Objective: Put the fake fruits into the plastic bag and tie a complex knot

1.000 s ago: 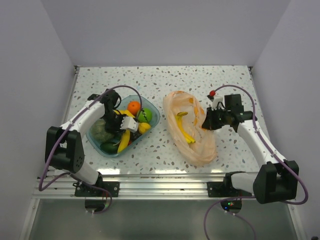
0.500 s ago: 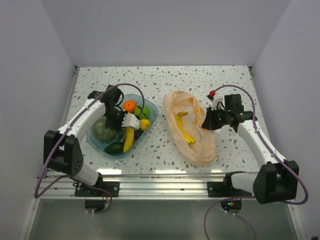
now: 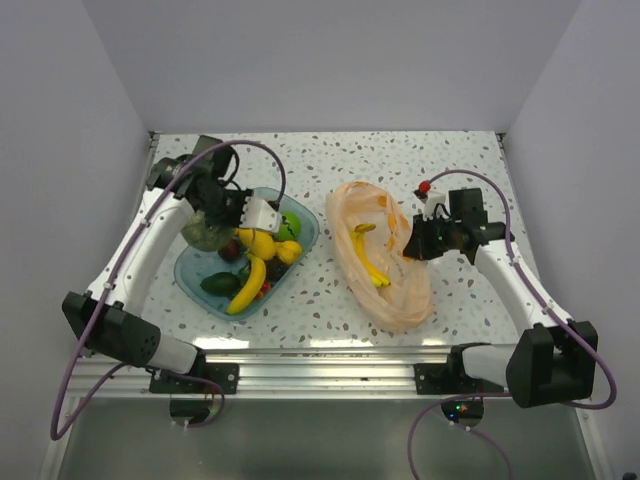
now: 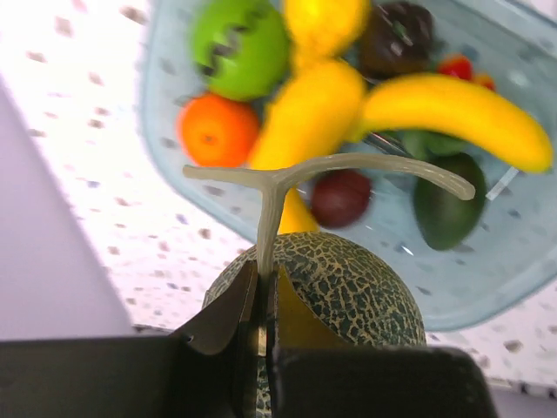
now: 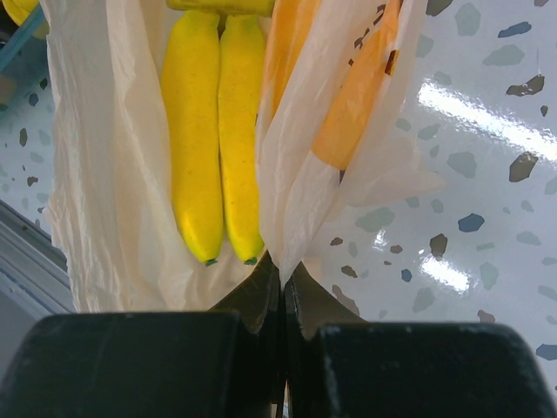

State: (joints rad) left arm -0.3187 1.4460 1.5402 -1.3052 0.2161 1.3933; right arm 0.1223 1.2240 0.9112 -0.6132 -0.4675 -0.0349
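Speckled table (image 3: pixel 450 160) — blue tray (image 3: pixel 192 276) left, plastic bag (image 3: pixel 405 290) right.

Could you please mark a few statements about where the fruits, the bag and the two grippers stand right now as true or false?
1. The left gripper is shut on the stem of the melon. True.
2. A pair of bananas lies in the bag. True.
3. The right gripper is open and clear of the bag. False: it is shut on the bag's edge.
4. The orange is in the bag. False: it sits in the blue tray.
5. The bag is tied with a knot. False: no knot shows on it.
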